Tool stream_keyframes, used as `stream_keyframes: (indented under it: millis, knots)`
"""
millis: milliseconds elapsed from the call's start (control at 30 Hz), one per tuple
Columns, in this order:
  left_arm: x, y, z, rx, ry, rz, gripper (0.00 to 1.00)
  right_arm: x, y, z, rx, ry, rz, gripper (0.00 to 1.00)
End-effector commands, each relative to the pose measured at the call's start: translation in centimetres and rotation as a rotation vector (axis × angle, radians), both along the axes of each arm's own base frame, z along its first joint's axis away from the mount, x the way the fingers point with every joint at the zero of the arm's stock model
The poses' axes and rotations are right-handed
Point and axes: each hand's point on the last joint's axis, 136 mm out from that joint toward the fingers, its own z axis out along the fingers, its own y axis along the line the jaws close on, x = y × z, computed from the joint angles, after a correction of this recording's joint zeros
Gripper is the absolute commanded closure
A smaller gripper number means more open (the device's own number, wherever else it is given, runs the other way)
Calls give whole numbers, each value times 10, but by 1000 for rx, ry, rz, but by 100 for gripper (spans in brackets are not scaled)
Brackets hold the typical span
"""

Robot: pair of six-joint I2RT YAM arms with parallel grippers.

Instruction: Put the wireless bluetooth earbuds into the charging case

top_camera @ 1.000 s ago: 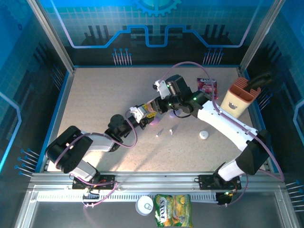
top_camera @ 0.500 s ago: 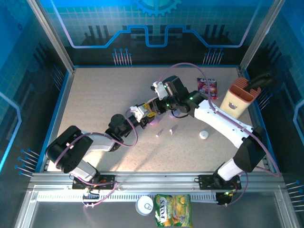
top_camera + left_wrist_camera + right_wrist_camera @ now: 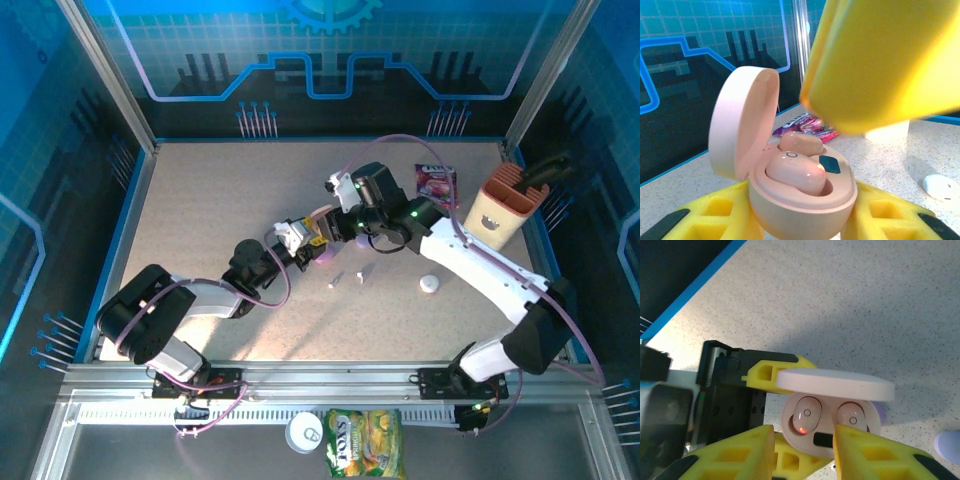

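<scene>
- Table (image 3: 200, 200): bare and roomy left of the pink charging case (image 3: 805, 200) and behind it; blue rim well apart from the case on every side.
- Beige holder (image 3: 505, 208): far right of the case, against the rim; snack packet (image 3: 436, 182) between the two, nearer the holder.
- Left gripper (image 3: 802, 222): closed on the case's lower half from both sides, lid standing open.
- Right gripper (image 3: 802, 435): just above the case, fingers parted, gripping nothing, not touching it.
- White case (image 3: 429, 284): right of the pink case, toward the near edge, free space all round.
- White earbuds (image 3: 336, 280): two, loose just in front of the case, apart from each other.
- Pink earbuds (image 3: 795, 172): two, seated side by side in the case's wells.
</scene>
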Motion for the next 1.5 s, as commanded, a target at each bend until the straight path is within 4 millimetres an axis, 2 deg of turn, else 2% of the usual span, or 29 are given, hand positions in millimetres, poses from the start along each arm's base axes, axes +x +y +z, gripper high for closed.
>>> stream_keyframes:
  millis: [0, 133, 367, 533, 633, 733, 867, 900, 1033, 1167, 1300, 1467]
  knots:
    - [-2, -5, 8, -10, -39, -24, 62, 1, -10, 22, 52, -52, -31, 66]
    - [-8, -6, -1, 40, -65, -49, 62, 1, -12, 28, 73, -57, -22, 69]
    - [-18, -9, -9, 92, -103, -94, 61, 15, -5, 30, 78, -54, -12, 73]
    - [-22, -11, -5, 102, -142, -117, 61, 21, 2, 16, 43, -6, 5, 74]
    - [-15, -6, 1, 54, -103, -72, 61, 21, 3, 7, 33, 12, 12, 75]
    - [-12, 0, 14, -21, -77, -65, 62, 16, 1, -2, 24, 33, 17, 75]
    - [-11, 1, 21, -70, -46, -77, 62, 12, -8, -3, 26, 32, -7, 75]
    - [-11, 0, 22, -76, -42, -83, 62, 13, -12, 0, 37, 29, -28, 73]
    - [-14, -1, 28, -113, -40, -108, 62, 13, -25, 9, 169, 82, -79, 55]
    - [-17, -4, 38, -151, -31, -145, 62, 9, -28, 11, 332, 194, -67, 39]
    - [-19, -7, 48, -180, -26, -180, 61, 4, -23, 6, 453, 306, -32, 33]
    - [-20, -11, 59, -207, -25, -209, 61, -3, -12, 1, 560, 417, 21, 34]
